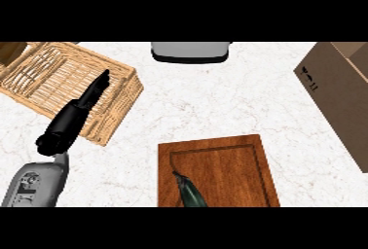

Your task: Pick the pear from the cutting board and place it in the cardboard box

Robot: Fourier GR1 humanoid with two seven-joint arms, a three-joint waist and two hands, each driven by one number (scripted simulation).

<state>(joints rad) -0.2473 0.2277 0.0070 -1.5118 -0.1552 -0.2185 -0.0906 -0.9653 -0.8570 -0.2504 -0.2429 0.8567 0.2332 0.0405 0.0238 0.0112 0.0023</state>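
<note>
A dark green pear (190,192) with a thin stem lies on the near left part of the brown wooden cutting board (230,160), partly cut off by the view's lower edge. The cardboard box (338,97) stands at the right edge, its top flap open. My left hand (72,116) is at the left, open, its straight fingers (97,90) pointing away over a wicker basket. It is well clear of the pear and holds nothing. My right hand does not show.
A wicker basket (43,73) sits at the back left under my left hand. A grey and black appliance (191,51) stands at the back middle. White marble counter (215,107) stretches between the board, basket and box.
</note>
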